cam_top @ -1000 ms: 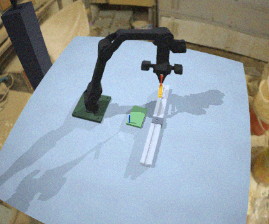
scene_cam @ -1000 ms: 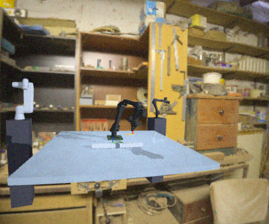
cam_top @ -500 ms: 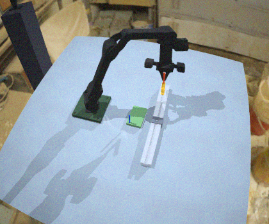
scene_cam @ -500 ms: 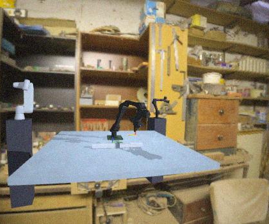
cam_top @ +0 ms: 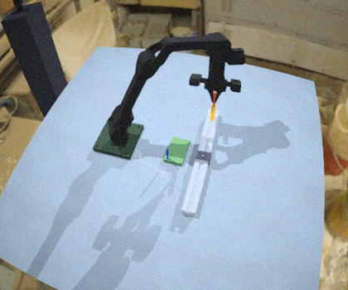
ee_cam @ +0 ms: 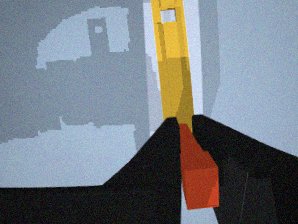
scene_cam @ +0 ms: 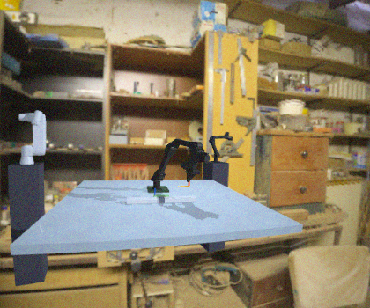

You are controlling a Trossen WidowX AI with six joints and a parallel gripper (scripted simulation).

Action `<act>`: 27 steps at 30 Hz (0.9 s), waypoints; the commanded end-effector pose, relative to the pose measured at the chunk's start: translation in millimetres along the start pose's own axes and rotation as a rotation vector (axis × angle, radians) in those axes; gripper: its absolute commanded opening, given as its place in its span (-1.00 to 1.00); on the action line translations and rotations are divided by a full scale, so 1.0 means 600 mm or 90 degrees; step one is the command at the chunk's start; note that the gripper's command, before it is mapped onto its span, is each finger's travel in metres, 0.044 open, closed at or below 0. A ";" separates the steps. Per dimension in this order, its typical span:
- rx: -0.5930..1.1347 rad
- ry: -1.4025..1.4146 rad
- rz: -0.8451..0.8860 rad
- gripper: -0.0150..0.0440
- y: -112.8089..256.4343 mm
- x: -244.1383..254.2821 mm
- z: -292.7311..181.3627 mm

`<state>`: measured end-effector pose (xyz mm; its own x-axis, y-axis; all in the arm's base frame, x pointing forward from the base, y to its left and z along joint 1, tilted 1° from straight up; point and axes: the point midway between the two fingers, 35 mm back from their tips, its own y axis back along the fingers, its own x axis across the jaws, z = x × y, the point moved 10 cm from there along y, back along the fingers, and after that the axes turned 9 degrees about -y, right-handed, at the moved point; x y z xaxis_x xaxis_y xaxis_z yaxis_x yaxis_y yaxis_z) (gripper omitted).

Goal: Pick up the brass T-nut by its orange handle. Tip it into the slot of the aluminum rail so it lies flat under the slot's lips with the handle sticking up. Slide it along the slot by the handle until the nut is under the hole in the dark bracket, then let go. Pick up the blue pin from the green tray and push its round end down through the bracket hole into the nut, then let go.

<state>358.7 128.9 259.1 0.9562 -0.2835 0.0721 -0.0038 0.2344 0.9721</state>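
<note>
Top view: gripper at upper center, fingers pinching the orange handle, nut over the rail's upper end, blue pin in the tray, center, exterior view: nut raised above the table, right of center, wrist view: handle at lower center, nut at top center.

Showing a light blue tabletop across the middle of the top and exterior frames. Rising at the upper left of the top frame, and right of centre in the exterior frame, as a dark pillar. Carrying a pale arm on another dark column at the exterior frame's left. Displaying a wooden drawer cabinet at right of centre there, a white tub above it, a cream chair back at lower right. Crowding the top frame's right edge with a yellowish container.
</note>
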 end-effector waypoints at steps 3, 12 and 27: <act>-0.001 -0.006 0.012 -1.00 0.000 -0.003 -0.003; -0.002 -0.009 0.030 -1.00 -0.001 -0.009 -0.005; -0.005 -0.016 0.061 -1.00 -0.003 -0.020 -0.008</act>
<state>350.4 135.9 256.9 0.9464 -0.2801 0.1609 -0.0863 0.2609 0.9615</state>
